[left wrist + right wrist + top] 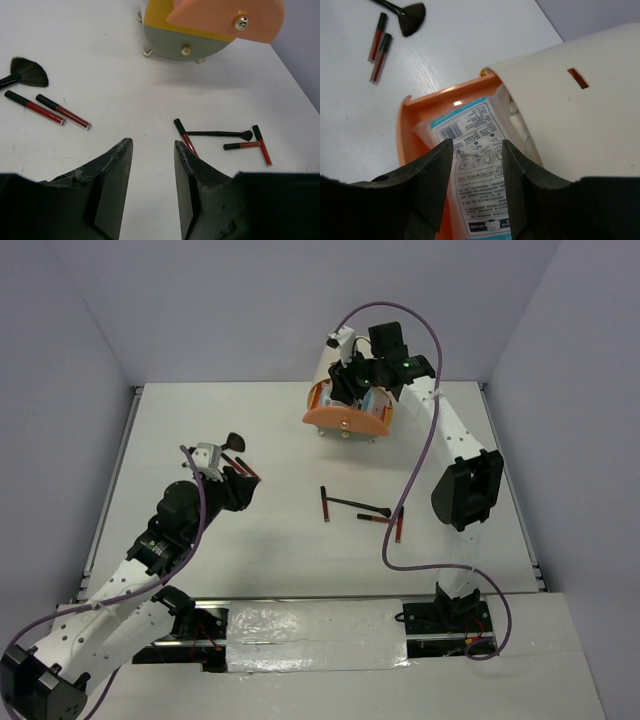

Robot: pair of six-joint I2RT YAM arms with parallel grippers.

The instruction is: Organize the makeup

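- One container in play: a cream cylinder organizer (570, 115) at the far side of the counter (250, 570), with its orange drawer (406, 140) swung out.
- Drawer contents: a white-and-blue packet (475, 165) lying flat, printed side up. What looks like the edge of a second packet sits behind it against the cylinder wall, but I can't confirm that.
- The left wrist view also shows a yellow drawer (157, 15) and a grey-green drawer (200, 47) on the organizer. Their contents are hidden.
- Right fingers (432, 190): apart, directly over the orange drawer. The packet shows through the gap and is wider than it, so they are not clamped on it. Can't tell whether the tips touch it.
- Left fingers (117, 185): apart, nothing between them, above bare counter.
- Ahead and to the left of the left fingers: a fan brush (27, 72) and two dark-red sticks (35, 107) side by side just beside it, all clear of the fingers.
- Ahead and to the right: a loose cluster of three more sticks (186, 137) plus a thin black brush (220, 133). The nearest stick lies just past the tip of the right-hand finger.
- That cluster sits mid-counter, between the two arms and well apart from the organizer.
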